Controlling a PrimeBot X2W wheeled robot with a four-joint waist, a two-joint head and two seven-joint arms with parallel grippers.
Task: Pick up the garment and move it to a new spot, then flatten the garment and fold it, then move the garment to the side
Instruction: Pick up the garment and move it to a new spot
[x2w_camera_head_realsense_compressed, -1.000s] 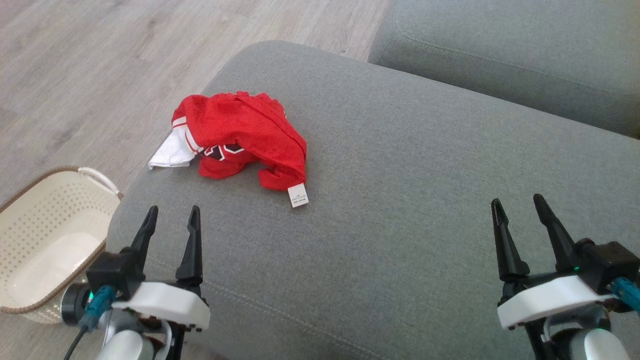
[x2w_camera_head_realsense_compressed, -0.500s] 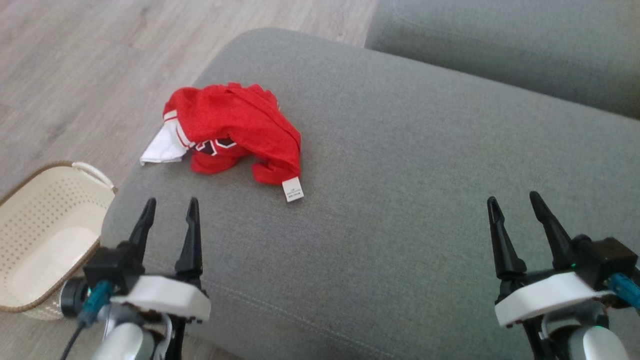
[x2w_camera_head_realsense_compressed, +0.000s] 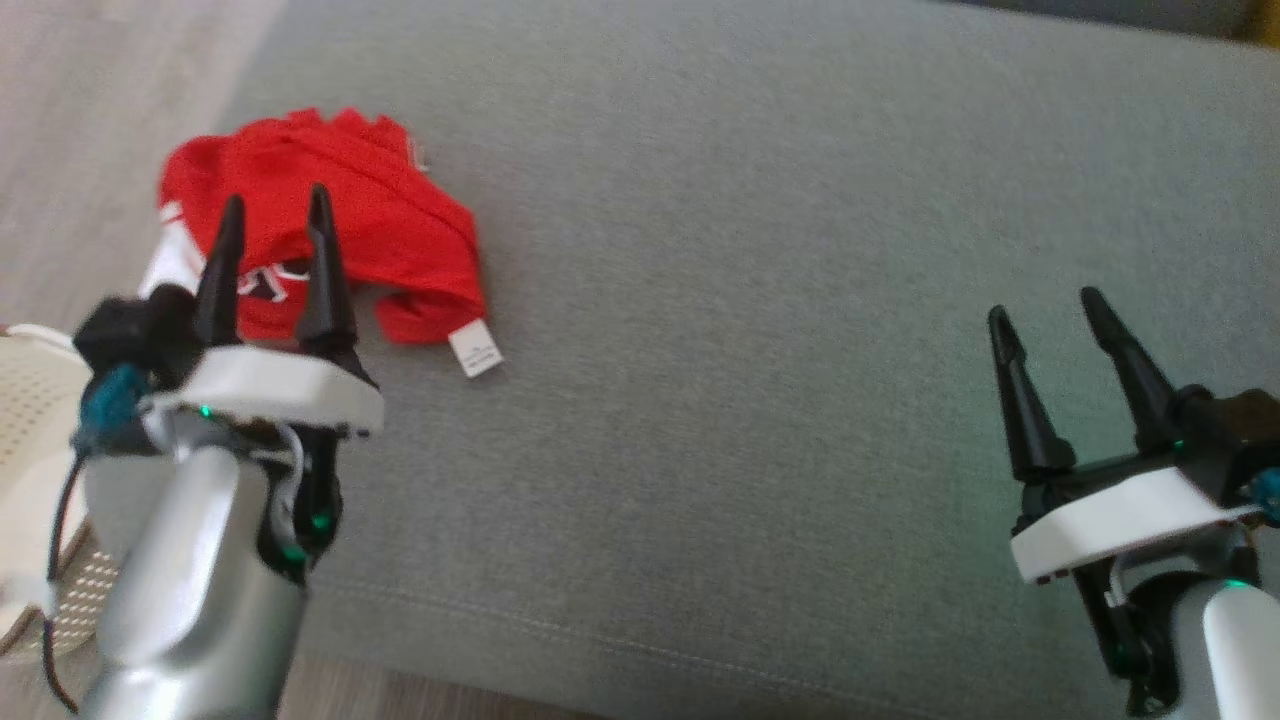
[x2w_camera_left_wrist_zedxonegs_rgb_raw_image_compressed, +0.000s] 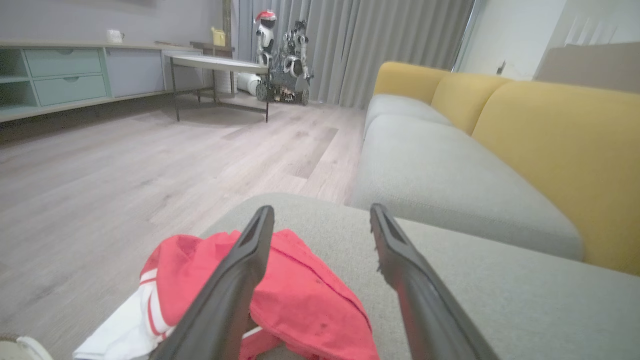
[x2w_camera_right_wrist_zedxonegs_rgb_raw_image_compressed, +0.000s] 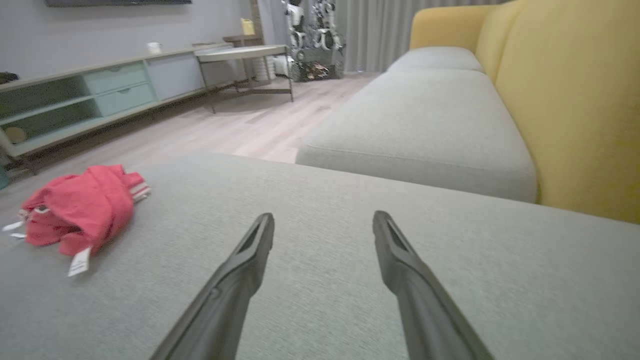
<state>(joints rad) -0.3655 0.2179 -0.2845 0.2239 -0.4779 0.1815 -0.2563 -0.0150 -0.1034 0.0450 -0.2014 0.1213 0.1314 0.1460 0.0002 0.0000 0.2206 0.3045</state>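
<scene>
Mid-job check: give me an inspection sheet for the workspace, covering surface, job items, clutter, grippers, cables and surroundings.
Surface: grey sofa cushion, bare apart from the garment.
Job's things: garment crumpled near the cushion's left edge, white tag sticking out.
Clutter: pale perforated basket on the floor beside the cushion.
Grippers: left gripper jaws open, aimed at the garment, holding nothing; right gripper jaws open over bare cushion.
Cables: dark cable hanging at the left wrist.
Surroundings: wood floor, yellow sofa back, sideboard.

The garment (x2w_camera_head_realsense_compressed: 390, 225), a red T-shirt with white sleeve and small white tag, lies crumpled near the cushion's edge.
</scene>
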